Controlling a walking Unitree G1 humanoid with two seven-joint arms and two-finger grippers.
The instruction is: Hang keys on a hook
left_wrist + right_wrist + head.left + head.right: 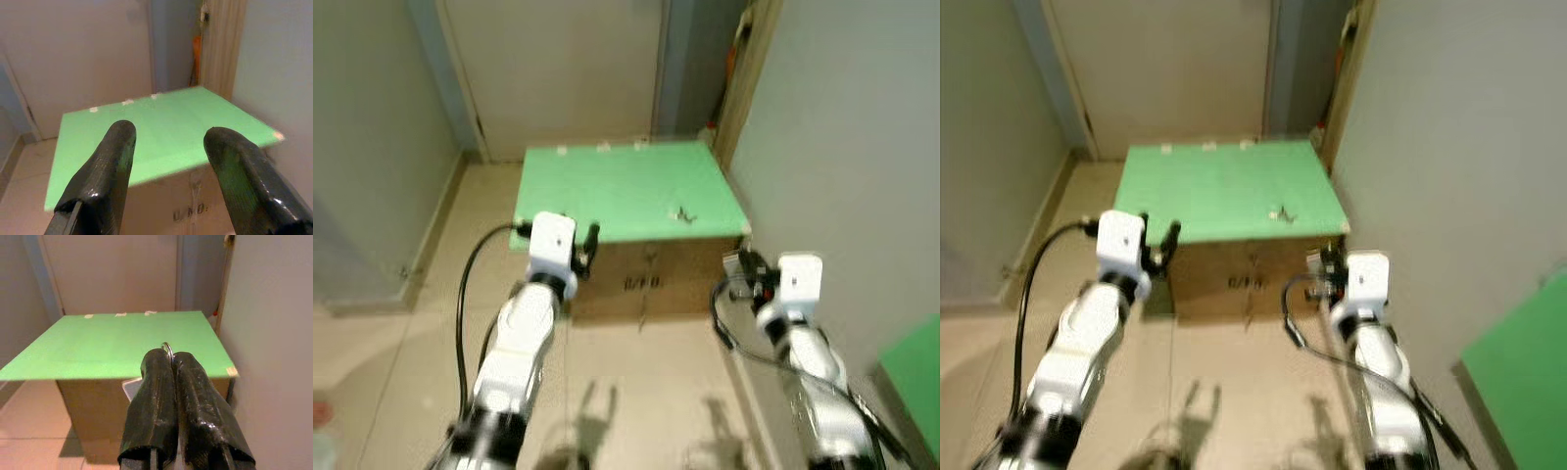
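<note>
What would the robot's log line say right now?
stage: facing box | keys: in right gripper | left gripper: fingers open | right gripper: fingers shut

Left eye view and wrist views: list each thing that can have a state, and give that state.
Left pincer: open, empty.
Right pincer: shut.
Keys: held in the right pincer, not hung.
Green board: flat on the cardboard box.
Cardboard box: standing on the floor.
</note>
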